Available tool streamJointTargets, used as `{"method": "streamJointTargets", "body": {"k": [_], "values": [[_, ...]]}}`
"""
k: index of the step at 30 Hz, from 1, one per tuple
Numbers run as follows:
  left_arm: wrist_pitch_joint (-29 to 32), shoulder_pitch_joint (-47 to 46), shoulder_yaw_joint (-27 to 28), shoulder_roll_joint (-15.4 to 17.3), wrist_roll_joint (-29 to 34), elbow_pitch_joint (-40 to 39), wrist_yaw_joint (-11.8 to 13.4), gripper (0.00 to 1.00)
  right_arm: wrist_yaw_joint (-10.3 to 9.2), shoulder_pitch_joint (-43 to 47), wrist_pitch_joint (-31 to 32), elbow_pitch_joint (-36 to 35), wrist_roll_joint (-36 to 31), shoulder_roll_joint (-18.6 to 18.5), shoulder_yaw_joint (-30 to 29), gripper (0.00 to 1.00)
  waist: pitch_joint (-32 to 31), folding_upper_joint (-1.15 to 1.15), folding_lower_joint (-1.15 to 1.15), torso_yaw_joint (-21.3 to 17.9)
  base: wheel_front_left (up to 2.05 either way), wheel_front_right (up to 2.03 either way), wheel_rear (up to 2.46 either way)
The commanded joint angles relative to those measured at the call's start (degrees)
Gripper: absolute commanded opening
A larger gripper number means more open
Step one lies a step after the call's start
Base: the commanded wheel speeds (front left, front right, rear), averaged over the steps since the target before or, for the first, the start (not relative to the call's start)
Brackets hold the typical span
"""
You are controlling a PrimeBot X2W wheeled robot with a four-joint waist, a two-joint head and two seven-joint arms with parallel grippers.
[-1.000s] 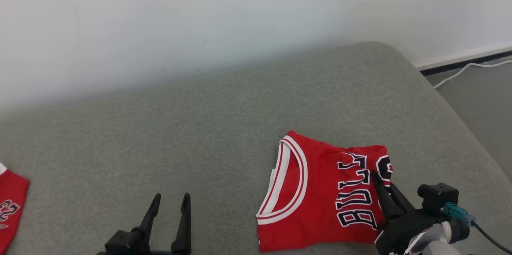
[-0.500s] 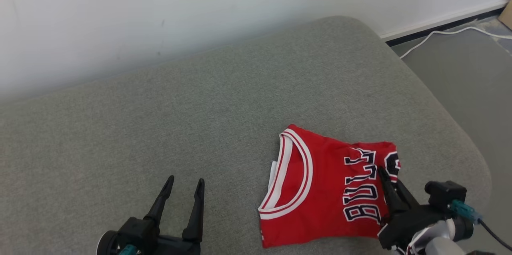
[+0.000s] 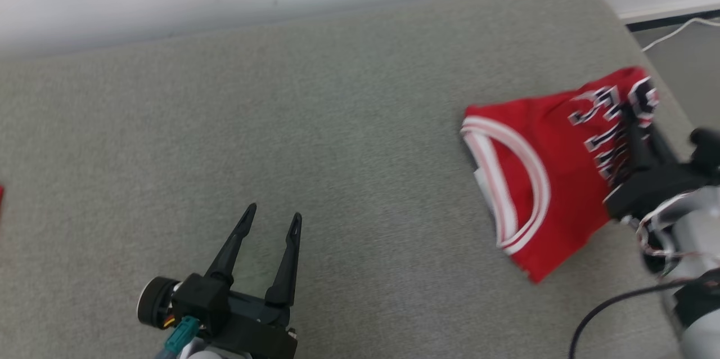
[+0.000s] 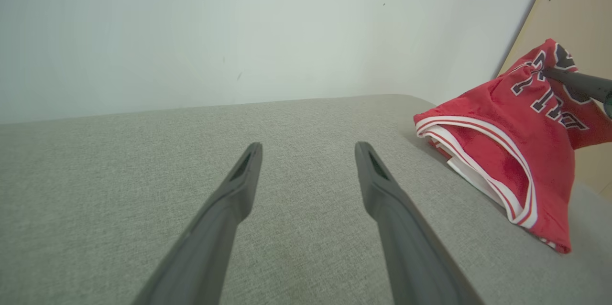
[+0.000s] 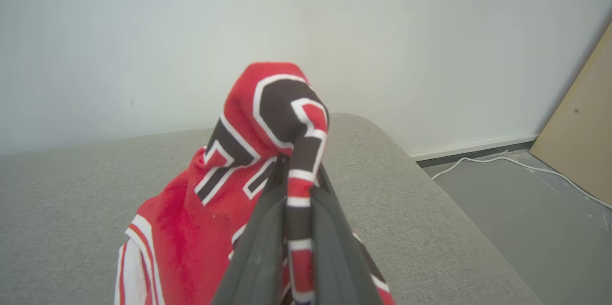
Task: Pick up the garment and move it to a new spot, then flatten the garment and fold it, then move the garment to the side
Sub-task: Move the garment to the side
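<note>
Folded red jersey (image 3: pixel 554 179), grey woven cushion (image 3: pixel 337 122)

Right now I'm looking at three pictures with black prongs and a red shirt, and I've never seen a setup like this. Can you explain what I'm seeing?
This is a wheeled robot with two arms, each ending in a two-fingered claw. One picture looks down from a camera on its head. The other two come from cameras on its wrists, looking along each claw's fingers. The work surface is a grey fabric cushion against a white wall. The left claw is open and holds nothing, poised over the cushion. The right claw is shut on the red basketball jersey with white trim and black lettering, pinching a bunch of cloth at its lettered end. That end is lifted, while the collar end seems to rest on the cushion.
</note>
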Motion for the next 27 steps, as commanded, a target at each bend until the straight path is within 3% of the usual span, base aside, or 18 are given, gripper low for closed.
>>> {"method": "streamJointTargets", "body": {"k": [1,16,17,18,27], "values": [[0.0,-1.2,-0.1,0.1,0.7,-0.4,-0.4,1.00,-0.01,-2.9,-0.1,2.0,-1.2,-1.4,-1.8,0.00,4.8,-0.01,-0.01,4.5,0.00,0.00,0.00],[0.0,-2.0,-0.9,0.1,1.0,-0.2,-0.9,1.00,-0.01,-12.8,-0.1,16.5,-13.6,-7.3,-19.1,0.00,7.0,-0.01,-0.01,9.6,0.00,0.00,0.00],[0.0,-1.8,-0.8,0.1,1.1,-0.1,-1.0,1.00,-0.01,-12.8,-0.1,16.3,-14.7,-7.2,-20.7,0.26,6.8,-0.01,-0.01,9.7,0.00,0.00,0.00],[0.0,-1.6,-0.6,0.1,1.2,0.0,-1.1,1.00,-0.01,-12.4,-0.1,16.5,-16.5,-7.1,-22.0,1.00,6.6,-0.01,-0.01,9.9,0.00,0.00,0.00],[0.0,0.0,-0.3,0.1,1.0,0.4,-0.4,1.00,-0.01,-8.5,-0.1,14.3,-26.9,-3.7,-33.0,1.00,3.3,-0.01,-0.01,10.7,0.00,0.00,0.00]]}}
